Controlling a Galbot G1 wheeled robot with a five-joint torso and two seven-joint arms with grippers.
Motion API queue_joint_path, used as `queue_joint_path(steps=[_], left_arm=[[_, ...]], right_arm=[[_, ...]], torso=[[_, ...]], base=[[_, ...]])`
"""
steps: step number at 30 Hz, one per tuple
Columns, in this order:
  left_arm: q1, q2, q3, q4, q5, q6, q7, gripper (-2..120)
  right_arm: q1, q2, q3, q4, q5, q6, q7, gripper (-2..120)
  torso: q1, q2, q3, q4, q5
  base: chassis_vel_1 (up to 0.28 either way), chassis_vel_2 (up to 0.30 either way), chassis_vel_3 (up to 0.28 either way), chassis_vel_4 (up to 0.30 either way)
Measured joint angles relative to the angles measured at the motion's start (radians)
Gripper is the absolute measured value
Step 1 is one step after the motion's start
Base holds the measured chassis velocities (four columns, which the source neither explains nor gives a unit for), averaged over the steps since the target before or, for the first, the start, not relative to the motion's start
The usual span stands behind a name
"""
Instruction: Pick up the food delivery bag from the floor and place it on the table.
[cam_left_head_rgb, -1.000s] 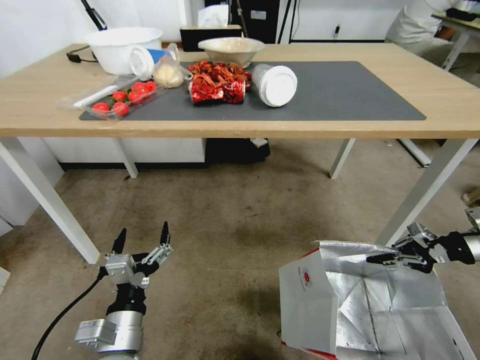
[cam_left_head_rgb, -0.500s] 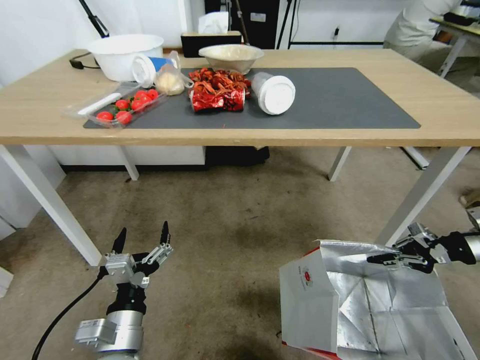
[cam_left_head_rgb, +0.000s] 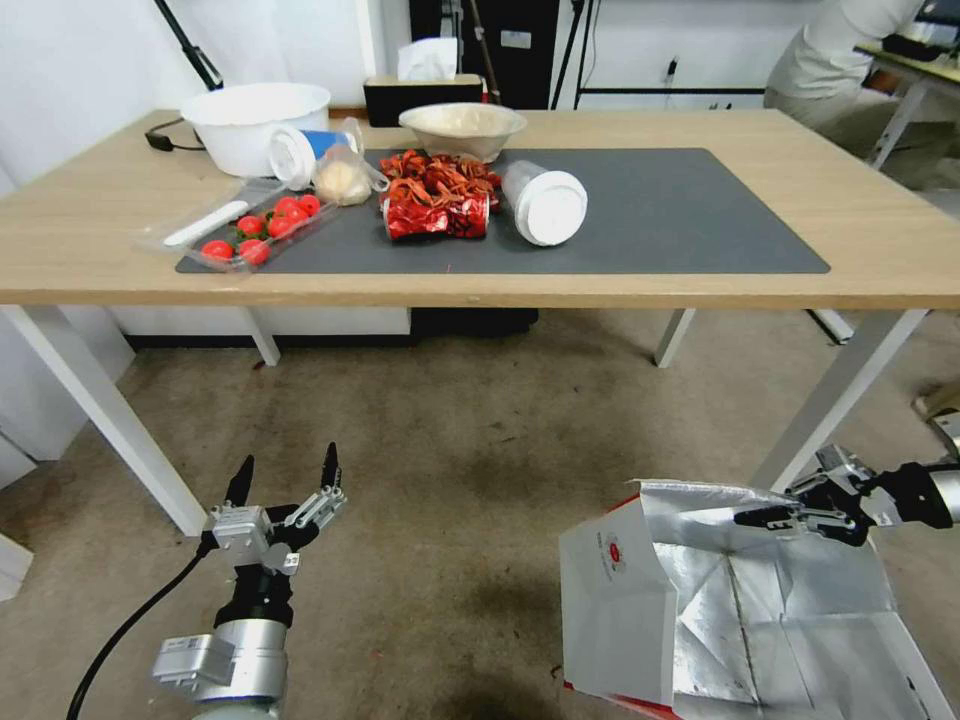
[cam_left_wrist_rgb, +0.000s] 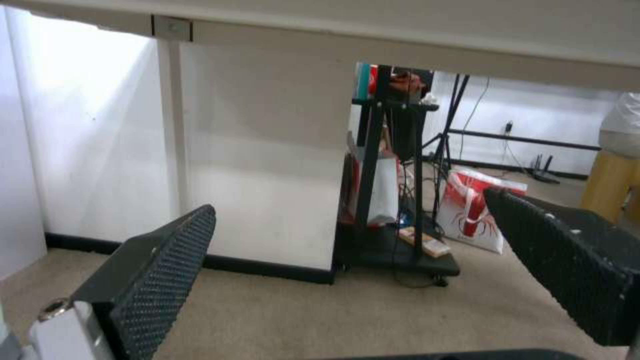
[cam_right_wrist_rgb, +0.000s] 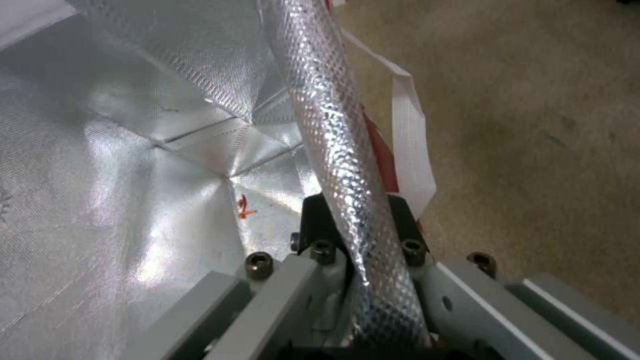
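The food delivery bag (cam_left_head_rgb: 610, 610) is at the lower right of the head view, over the carpet, its mouth open and showing silver foil lining (cam_right_wrist_rgb: 133, 150). It has a white front with a small round red logo; its base runs past the picture's edge. My right gripper (cam_left_head_rgb: 775, 518) is shut on the bag's far foil rim (cam_right_wrist_rgb: 333, 125), and a white handle (cam_right_wrist_rgb: 413, 145) hangs beside it. My left gripper (cam_left_head_rgb: 285, 478) hovers low over the carpet at the lower left, open and holding nothing, its ribbed pads (cam_left_wrist_rgb: 160, 280) wide apart. The table (cam_left_head_rgb: 880, 250) with its dark grey mat (cam_left_head_rgb: 680, 210) stands ahead.
The mat's left half has a white bowl (cam_left_head_rgb: 255, 120) beside it and holds a tray of tomatoes (cam_left_head_rgb: 255, 225), a red snack packet (cam_left_head_rgb: 435, 215), a beige bowl (cam_left_head_rgb: 462, 125) and a lying white cup (cam_left_head_rgb: 548, 205). A white table leg (cam_left_head_rgb: 840, 390) slants just behind the bag. The mat's right half is bare.
The table has slid down in the head picture, so the camera has moved. Both grippers and the bag keep their places in the picture, and the right gripper's hold is unchanged.
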Motion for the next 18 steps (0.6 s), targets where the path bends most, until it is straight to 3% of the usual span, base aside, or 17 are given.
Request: queue_joint_path(steps=[18], left_arm=[[0.001,0.003,0.000,0.008,0.001,-0.002,-0.002,100]], right_arm=[[-0.003,-0.003,0.000,0.001,0.001,-0.001,0.000,0]], torso=[[0.024,0.073,0.049,0.0000,0.0000]], base=[[0.000,0.000,0.000,0.000]])
